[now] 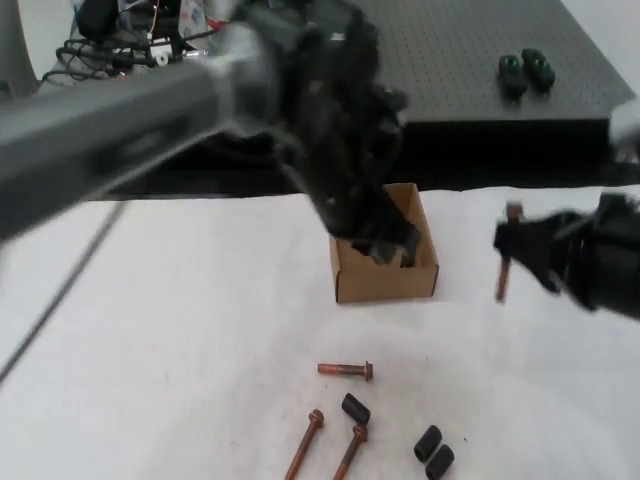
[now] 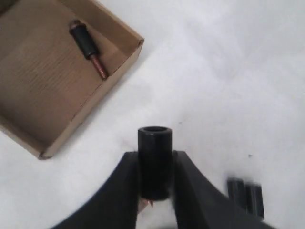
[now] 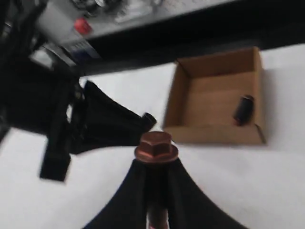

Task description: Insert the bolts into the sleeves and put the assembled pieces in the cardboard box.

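My left gripper [image 2: 156,160] is shut on a black sleeve [image 2: 155,164], held upright over the white cloth just beside the cardboard box [image 2: 95,98]. In the high view this gripper [image 1: 390,245] hangs at the box [image 1: 385,280]. One assembled piece [image 2: 88,47] lies inside the box. My right gripper [image 3: 156,167] is shut on a copper bolt [image 3: 156,145], head toward the camera. In the high view it [image 1: 510,245] holds the bolt [image 1: 503,268] upright to the right of the box. The box [image 3: 214,134] with the assembled piece [image 3: 243,109] and the left gripper's sleeve [image 3: 148,119] lie beyond.
Three loose bolts [image 1: 345,370] [image 1: 305,445] [image 1: 350,450] and three loose sleeves [image 1: 355,408] [image 1: 427,442] [image 1: 440,460] lie on the cloth near the front edge. A dark perforated board [image 1: 480,50] with two green items [image 1: 525,70] stands at the back.
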